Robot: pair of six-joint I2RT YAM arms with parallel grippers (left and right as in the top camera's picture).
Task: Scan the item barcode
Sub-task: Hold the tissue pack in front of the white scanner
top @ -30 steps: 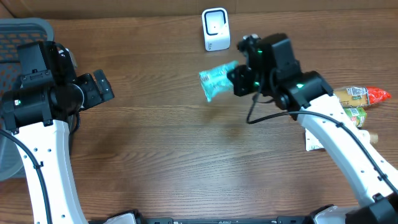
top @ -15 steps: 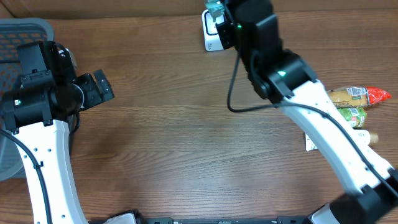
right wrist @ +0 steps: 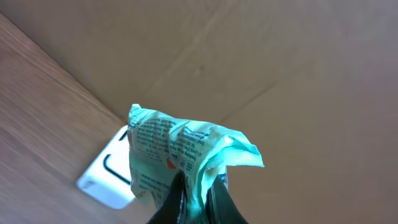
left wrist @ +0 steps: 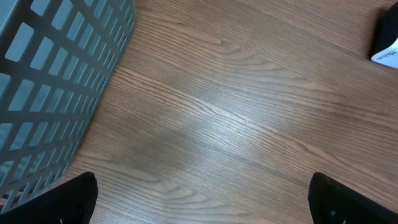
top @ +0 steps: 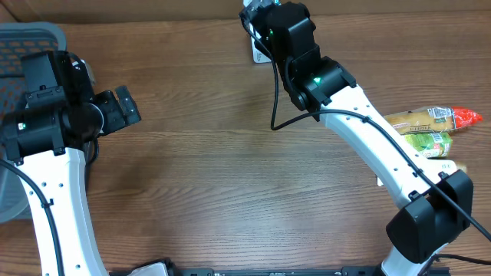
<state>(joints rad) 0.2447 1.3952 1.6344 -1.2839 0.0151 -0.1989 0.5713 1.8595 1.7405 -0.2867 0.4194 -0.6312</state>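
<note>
Presently, the left gripper [top: 126, 107] hangs over the bare wooden table [top: 199, 192] on the left side. Its fingers [left wrist: 68, 199] are spread wide and grasp nothing.

At the right edge a tan and red packet [top: 430, 119] lies flat, with a green packet [top: 426, 143] touching it on the near side.

Behind the left arm, at the far left corner, stands a grey lattice basket [top: 34, 32]. The left wrist view shows its wall just beside the gripper. Its contents cannot be determined from either view.

Farthest out, the right gripper [right wrist: 193, 202] is raised at the far edge of the table. Its fingers are clenched on the lower end of a crumpled teal packet [right wrist: 180, 146], whose printed face is turned toward the wrist camera. The white scanner [right wrist: 106, 174] stands on the table just beyond the packet, against a brown cardboard wall [right wrist: 280, 62]. In the overhead view the right arm covers most of the scanner.
</note>
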